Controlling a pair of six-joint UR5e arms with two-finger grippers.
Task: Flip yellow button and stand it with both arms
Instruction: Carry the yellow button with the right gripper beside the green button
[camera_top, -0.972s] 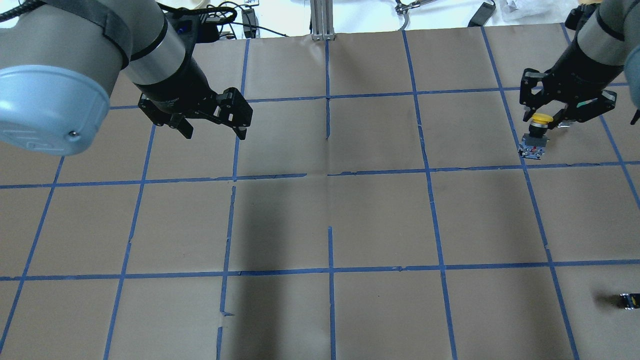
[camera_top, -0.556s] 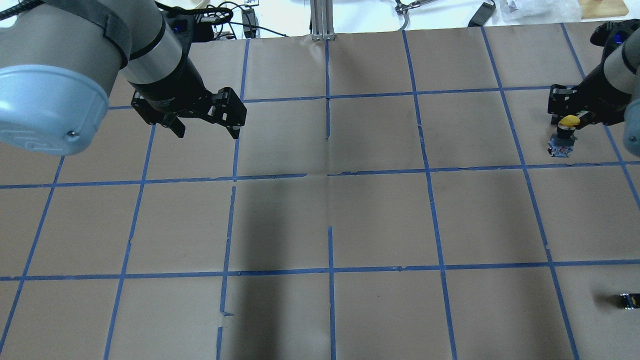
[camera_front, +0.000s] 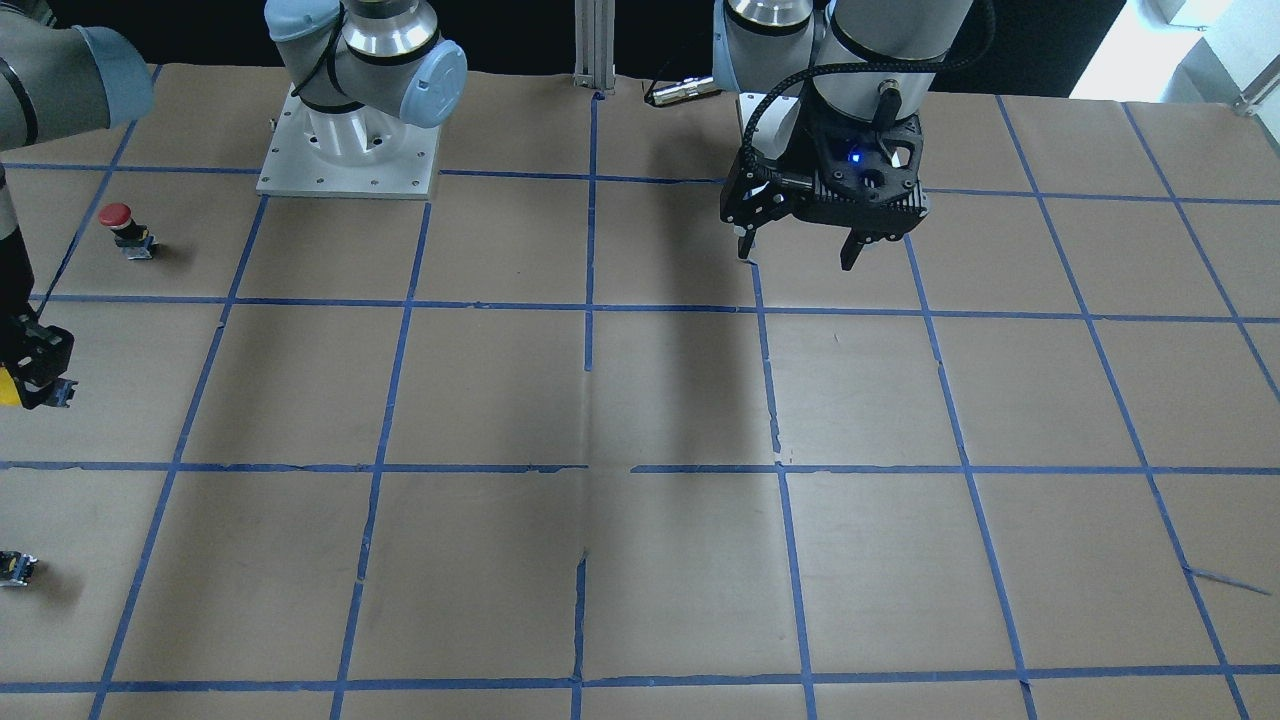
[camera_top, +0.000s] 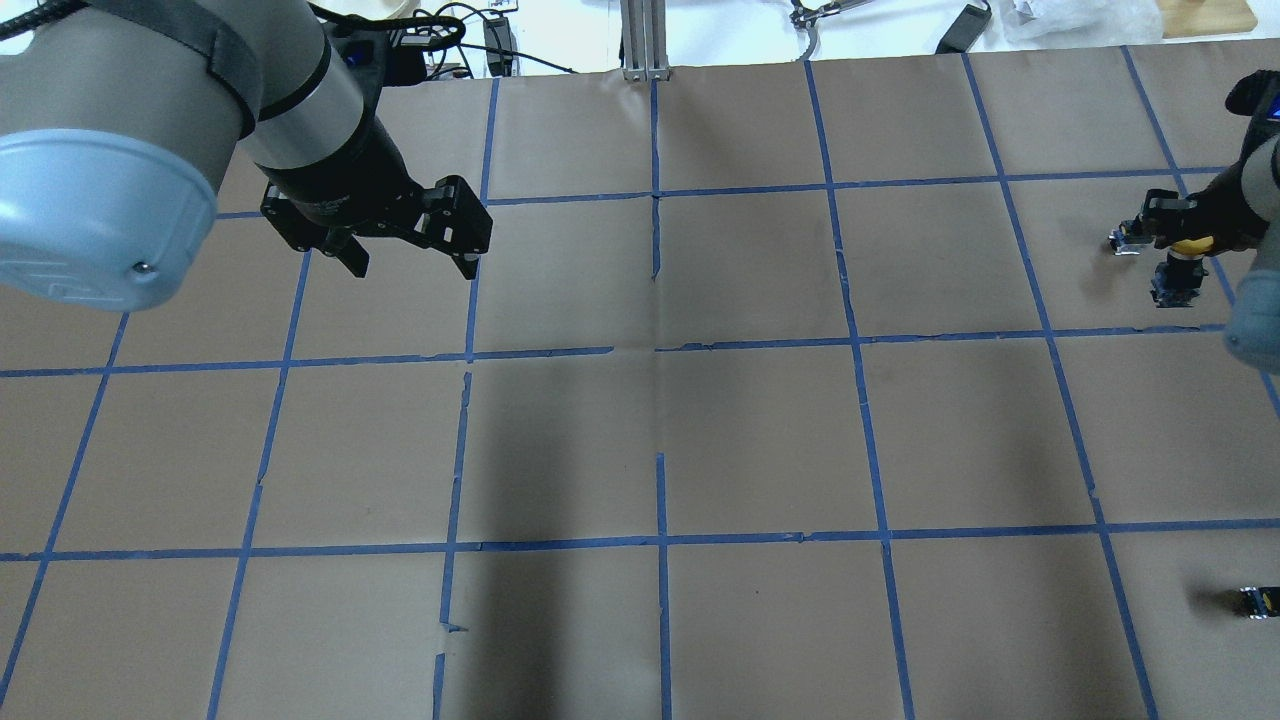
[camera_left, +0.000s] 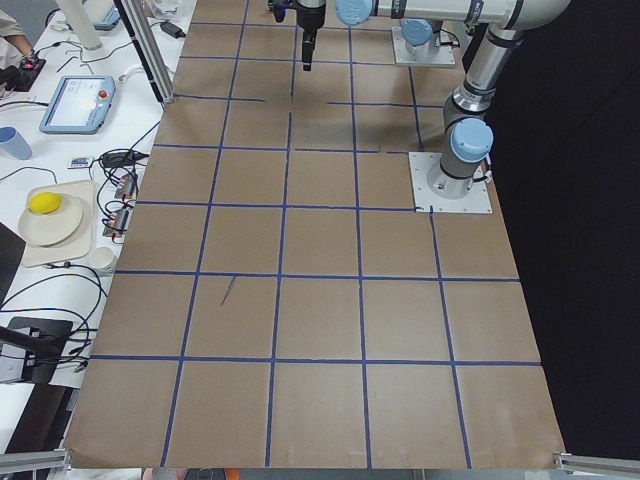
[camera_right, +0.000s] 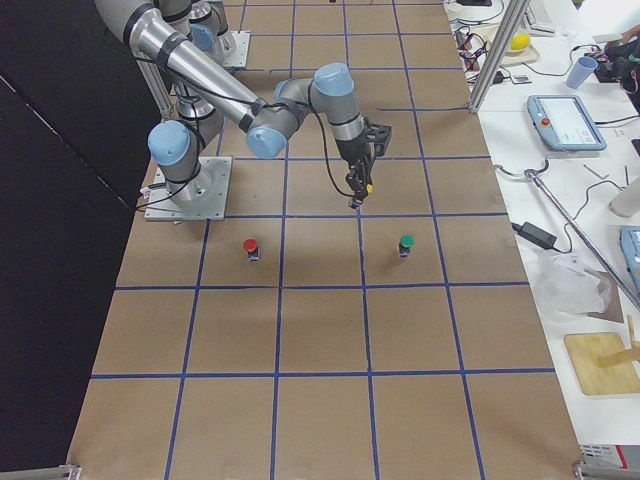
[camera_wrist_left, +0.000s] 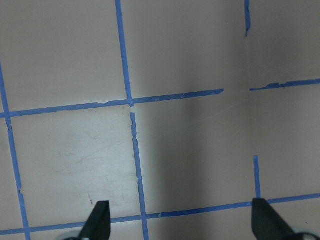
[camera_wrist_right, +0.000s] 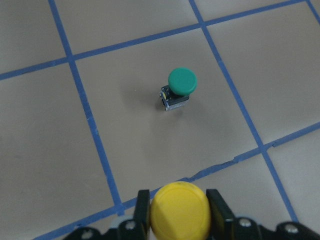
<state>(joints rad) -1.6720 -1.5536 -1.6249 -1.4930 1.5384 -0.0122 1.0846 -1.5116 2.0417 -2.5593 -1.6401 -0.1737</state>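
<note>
The yellow button (camera_wrist_right: 180, 215) sits between the fingers of my right gripper (camera_wrist_right: 179, 212), which is shut on its cap. The domed cap faces the wrist camera and the body hangs below. In the overhead view the right gripper (camera_top: 1180, 228) is at the far right edge, with the yellow cap (camera_top: 1190, 245) and the body under it. In the right view the gripper (camera_right: 360, 188) holds it above the paper. In the front view only its edge (camera_front: 35, 370) shows. My left gripper (camera_top: 412, 262) is open and empty above the paper (camera_front: 797, 255), far from the button.
A green-capped button (camera_wrist_right: 179, 87) stands upright ahead of the right gripper, also in the right view (camera_right: 405, 244). A red-capped button (camera_front: 118, 225) stands nearer the robot. Its small dark body shows at the overhead view's right edge. Brown paper with blue tape grid (camera_top: 660, 440) covers the table.
My right gripper has carried the yellow button toward the right edge of the overhead view. My left gripper has shifted slightly left and stays open.
</note>
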